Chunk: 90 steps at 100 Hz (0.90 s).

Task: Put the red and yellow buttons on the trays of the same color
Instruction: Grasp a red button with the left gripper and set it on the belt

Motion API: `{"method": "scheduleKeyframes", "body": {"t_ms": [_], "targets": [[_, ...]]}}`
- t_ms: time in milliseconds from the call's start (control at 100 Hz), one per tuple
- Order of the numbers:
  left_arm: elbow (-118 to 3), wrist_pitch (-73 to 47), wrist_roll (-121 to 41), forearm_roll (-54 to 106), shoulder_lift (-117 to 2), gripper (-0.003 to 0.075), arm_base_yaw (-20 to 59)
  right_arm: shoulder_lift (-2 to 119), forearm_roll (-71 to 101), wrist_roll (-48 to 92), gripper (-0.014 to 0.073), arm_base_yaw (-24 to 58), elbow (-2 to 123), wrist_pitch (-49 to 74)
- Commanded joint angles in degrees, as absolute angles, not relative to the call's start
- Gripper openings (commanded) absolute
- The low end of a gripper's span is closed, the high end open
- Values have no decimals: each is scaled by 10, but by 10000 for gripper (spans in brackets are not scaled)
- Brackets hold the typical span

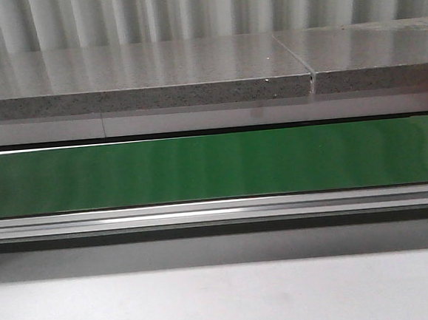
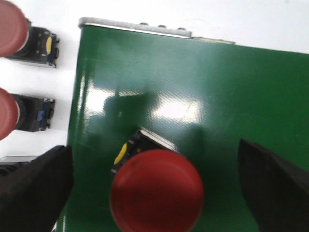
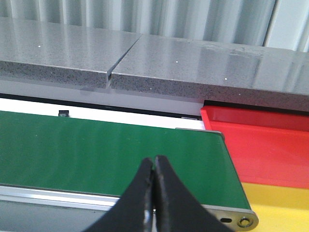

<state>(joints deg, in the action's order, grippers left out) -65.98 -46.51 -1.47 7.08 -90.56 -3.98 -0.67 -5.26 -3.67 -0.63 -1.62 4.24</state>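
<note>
Red button (image 2: 157,191): stands on the green belt (image 2: 193,96), near the belt's end, its round cap between the two fingers of the left gripper (image 2: 157,193).
Left gripper: fingers apart, one dark finger (image 2: 34,193) on each side of the cap, neither touching it.
Spare buttons: two more red buttons (image 2: 9,29) stand upright on the white worktop (image 2: 63,82) just beside the belt.
Right gripper (image 3: 154,193): fingers pressed together, holding nothing, above the belt's other end.
Trays: red tray (image 3: 260,140) and yellow tray (image 3: 280,208) sit side by side just past that end of the belt.
Front view: only bare belt; no arm or button shows.
Risk, slip: the cap is smooth and domed, so a grip closing high on it could squeeze the button out.
Risk, tipping: one finger touching first would likely knock the top-heavy button over.
Risk, off the edge: the button is close to the belt's end, so a nudge could push it off.
</note>
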Motion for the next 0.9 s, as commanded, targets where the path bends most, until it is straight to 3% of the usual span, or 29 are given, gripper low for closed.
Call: {"method": "scheduleKeyframes", "body": {"t_ms": [0, 440, 890], "targets": [[-679, -452, -16, 81, -861, 652, -28, -6, -60, -34, -68, -8, -13, -5], [-652, -415, 23, 76, -743, 651, -49, -6, -60, -34, -68, -8, -13, -5], [-507, -389, 70, 75, -638, 651, -239, -6, -60, -34, -68, -8, -13, -5]]}}
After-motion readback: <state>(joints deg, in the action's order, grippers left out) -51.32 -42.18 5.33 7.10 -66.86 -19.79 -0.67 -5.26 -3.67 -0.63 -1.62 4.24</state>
